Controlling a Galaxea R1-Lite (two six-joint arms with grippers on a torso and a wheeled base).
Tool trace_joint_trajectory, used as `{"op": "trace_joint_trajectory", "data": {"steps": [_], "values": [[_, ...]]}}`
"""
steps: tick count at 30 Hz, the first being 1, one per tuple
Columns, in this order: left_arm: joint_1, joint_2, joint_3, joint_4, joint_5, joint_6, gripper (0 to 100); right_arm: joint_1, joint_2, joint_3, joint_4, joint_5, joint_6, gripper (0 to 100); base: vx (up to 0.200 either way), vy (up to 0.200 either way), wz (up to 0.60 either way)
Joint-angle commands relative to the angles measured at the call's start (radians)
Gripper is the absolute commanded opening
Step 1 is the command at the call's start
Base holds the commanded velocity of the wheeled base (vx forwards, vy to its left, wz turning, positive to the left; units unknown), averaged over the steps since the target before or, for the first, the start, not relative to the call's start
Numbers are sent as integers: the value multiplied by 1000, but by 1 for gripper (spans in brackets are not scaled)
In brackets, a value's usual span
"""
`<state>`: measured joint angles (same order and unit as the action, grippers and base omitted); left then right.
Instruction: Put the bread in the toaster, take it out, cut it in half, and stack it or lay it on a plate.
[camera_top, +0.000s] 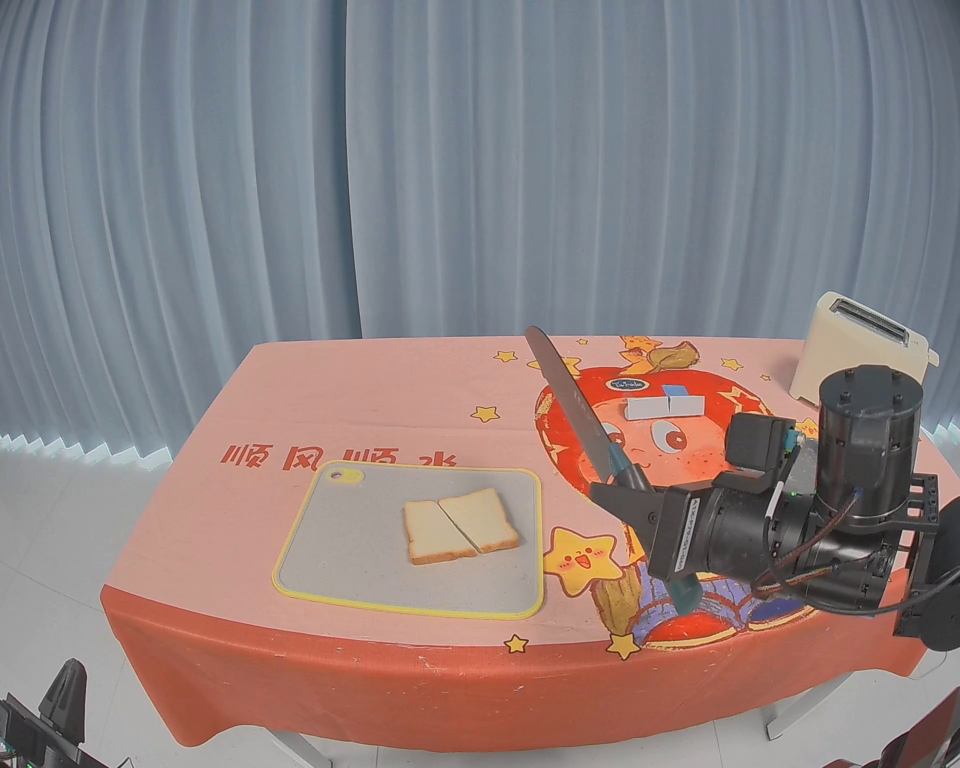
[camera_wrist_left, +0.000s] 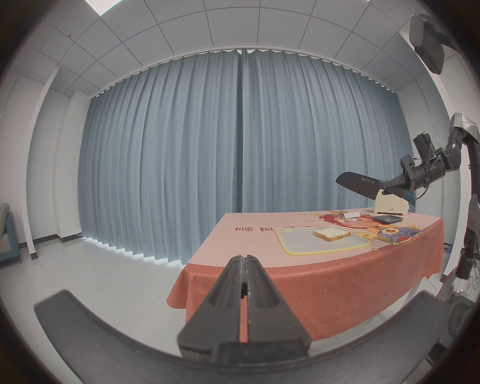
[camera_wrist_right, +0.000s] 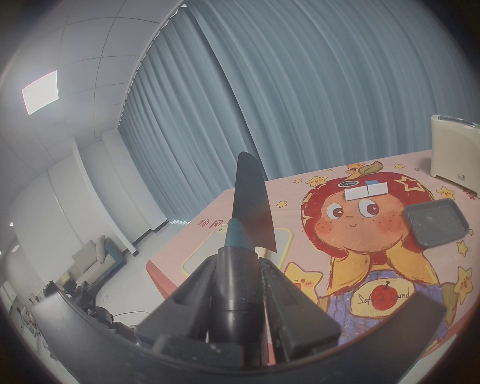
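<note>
Two halves of a bread slice (camera_top: 460, 526) lie side by side on the grey, yellow-rimmed cutting board (camera_top: 350, 540), with a diagonal cut between them. My right gripper (camera_top: 625, 495) hangs above the table to the right of the board, shut on the teal handle of a knife (camera_top: 570, 400). The dark blade (camera_wrist_right: 252, 200) points up and away over the table. A cream toaster (camera_top: 855, 345) stands at the far right corner. A dark square plate (camera_wrist_right: 435, 222) lies near it. My left gripper (camera_wrist_left: 243, 295) is shut and empty, low and well off the table's left end.
Small white and blue blocks (camera_top: 665, 404) sit on the cartoon print behind the board. The orange tablecloth (camera_top: 300, 420) is bare at the far left. A blue curtain (camera_top: 480, 160) hangs behind the table.
</note>
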<state>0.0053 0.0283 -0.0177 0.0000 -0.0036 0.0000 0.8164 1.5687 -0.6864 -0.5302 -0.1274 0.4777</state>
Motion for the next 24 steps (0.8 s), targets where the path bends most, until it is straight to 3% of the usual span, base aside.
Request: {"op": "trace_joint_trajectory", "data": {"steps": [1,16,24], "values": [[1,2,18,0,-1,0,0,15,10,-1,-1,-1,6,0,0,0,0],[1,2,18,0,-1,0,0,18,10,18,-4,-3,29,0,0,0,0],[1,2,18,0,-1,0,0,14,17,56,-159,-8,45,0,0,0,0]]}}
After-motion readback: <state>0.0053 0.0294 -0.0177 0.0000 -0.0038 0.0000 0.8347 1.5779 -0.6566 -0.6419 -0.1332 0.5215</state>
